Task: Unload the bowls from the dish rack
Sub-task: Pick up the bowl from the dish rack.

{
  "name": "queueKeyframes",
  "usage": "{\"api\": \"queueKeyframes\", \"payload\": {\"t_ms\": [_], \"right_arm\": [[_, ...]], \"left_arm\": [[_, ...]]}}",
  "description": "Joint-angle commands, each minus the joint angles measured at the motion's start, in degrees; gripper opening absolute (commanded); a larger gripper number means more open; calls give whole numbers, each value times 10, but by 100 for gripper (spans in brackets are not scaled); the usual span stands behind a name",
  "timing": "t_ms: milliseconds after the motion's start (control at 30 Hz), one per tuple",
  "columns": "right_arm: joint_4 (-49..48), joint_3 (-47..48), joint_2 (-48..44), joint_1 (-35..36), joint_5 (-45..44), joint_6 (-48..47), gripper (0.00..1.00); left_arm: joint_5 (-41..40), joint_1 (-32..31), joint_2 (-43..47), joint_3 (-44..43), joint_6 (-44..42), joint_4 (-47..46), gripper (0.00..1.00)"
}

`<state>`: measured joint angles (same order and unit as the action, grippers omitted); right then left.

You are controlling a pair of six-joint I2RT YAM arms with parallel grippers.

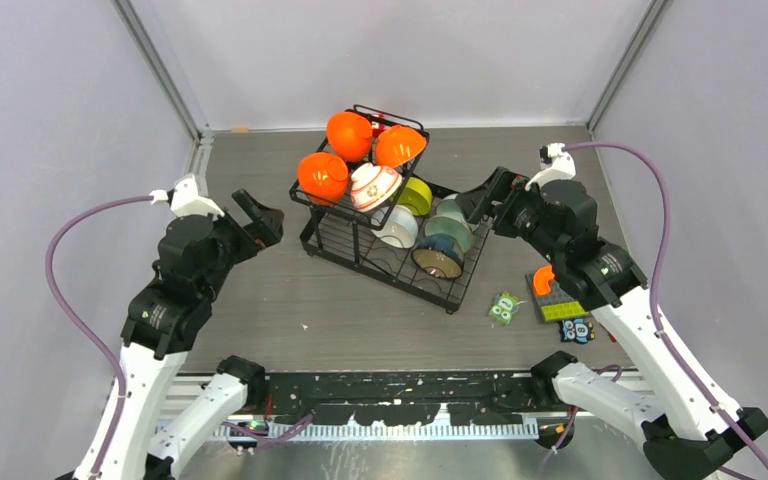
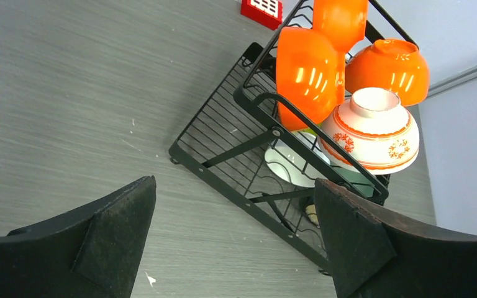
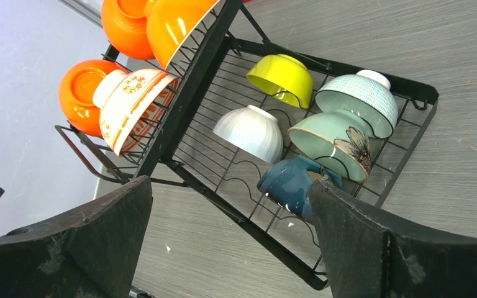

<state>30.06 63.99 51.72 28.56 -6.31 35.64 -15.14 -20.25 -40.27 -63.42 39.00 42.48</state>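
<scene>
Top external view: left end effector [image 1: 259, 217] and right end effector [image 1: 481, 199] both gape empty, the dish rack [image 1: 332, 233] and its bowls [image 1: 372, 186] just ahead between them, so unloading hasn't begun and the next move is reaching in for a rim.

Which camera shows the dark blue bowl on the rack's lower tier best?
The right wrist view: the dark blue bowl is close and mostly clear, leaning on the lower wires of the dish rack. The top external view shows it small, tan inside toward the camera. The left wrist view hides nearly all of it.
</scene>
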Motion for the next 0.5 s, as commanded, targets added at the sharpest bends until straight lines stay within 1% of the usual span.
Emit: {"api": "queueKeyframes", "payload": {"t_ms": [0,67,167,233,333,400,467], "right_arm": [[-35,-4,-11,2,-1,-23,100],[-43,-8,-14,2,-6,-21,100],[-65,-23,-41,2,-74,12,100],[-104,-45,-70,2,-84,7,100],[-139,-67,-91,2,-66,-6,100],[-128,-54,-80,2,-47,-16,100],[-96,-28,-58,2,-27,-27,100]], "left_arm": [[4,-1,9,3,-83,-58,100],[2,-1,14,8,-140,-60,100],[14,-1,12,14,-198,-55,100],[-1,-1,7,17,-205,-44,100],[-13,-1,-3,21,-206,-26,100],[-10,-1,1,27,-201,-29,100],[-9,-1,17,45,-194,-48,100]]}}
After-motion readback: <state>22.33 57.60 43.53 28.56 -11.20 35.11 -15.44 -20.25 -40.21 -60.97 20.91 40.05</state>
